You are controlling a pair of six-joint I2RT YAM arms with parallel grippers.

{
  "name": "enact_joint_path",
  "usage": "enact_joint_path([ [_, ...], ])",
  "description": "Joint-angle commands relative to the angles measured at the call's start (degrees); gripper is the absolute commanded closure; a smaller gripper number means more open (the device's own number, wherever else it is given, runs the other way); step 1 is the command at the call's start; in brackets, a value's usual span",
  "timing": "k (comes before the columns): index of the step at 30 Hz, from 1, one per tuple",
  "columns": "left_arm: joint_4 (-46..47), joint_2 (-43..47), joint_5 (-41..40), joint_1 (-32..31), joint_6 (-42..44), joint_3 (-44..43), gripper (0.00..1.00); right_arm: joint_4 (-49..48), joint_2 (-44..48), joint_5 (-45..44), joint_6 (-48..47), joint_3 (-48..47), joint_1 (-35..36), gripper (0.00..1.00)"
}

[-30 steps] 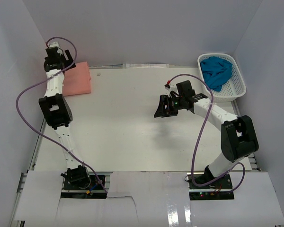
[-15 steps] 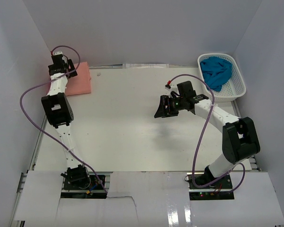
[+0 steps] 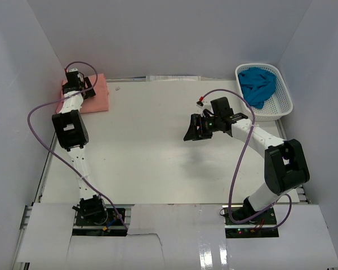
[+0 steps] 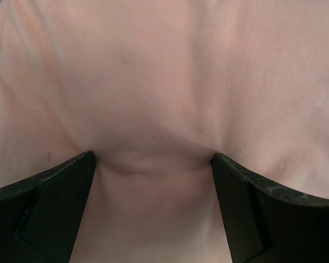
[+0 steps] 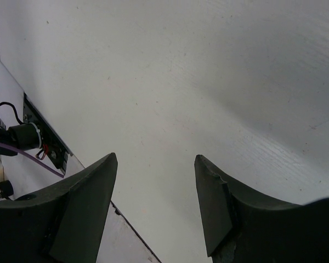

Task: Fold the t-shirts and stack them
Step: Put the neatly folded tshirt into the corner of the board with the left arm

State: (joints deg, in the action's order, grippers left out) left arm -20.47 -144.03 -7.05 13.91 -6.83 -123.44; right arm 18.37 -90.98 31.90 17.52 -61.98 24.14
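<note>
- Since the earlier frame, the left gripper (image 4: 153,161) is brought nearer and rightward onto the folded pink t-shirt (image 3: 97,97) at the far left. Its jaws are spread wide against the cloth, with nothing clasped.
- The right gripper (image 5: 156,164) is held unmoved over the table (image 3: 141,152), jaws parted and empty.
- The teal t-shirt (image 3: 258,84) is seen bunched in the white basket (image 3: 285,104) at the far right.

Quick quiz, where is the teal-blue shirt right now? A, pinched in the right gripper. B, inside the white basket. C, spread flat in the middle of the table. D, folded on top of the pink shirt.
B: the teal-blue shirt lies bunched up inside the white basket at the far right.
</note>
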Motion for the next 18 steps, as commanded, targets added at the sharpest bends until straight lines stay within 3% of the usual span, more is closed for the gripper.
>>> enact_joint_path([
  [1,-1.2,-1.3,4.0,-0.2,-2.7,1.4,0.03,-2.3,1.4,1.1,0.0,0.9,0.3,0.35],
  [18,-1.1,-3.0,4.8,-6.7,-4.9,1.8,0.02,-2.2,1.9,0.6,0.2,1.1,0.4,0.35],
])
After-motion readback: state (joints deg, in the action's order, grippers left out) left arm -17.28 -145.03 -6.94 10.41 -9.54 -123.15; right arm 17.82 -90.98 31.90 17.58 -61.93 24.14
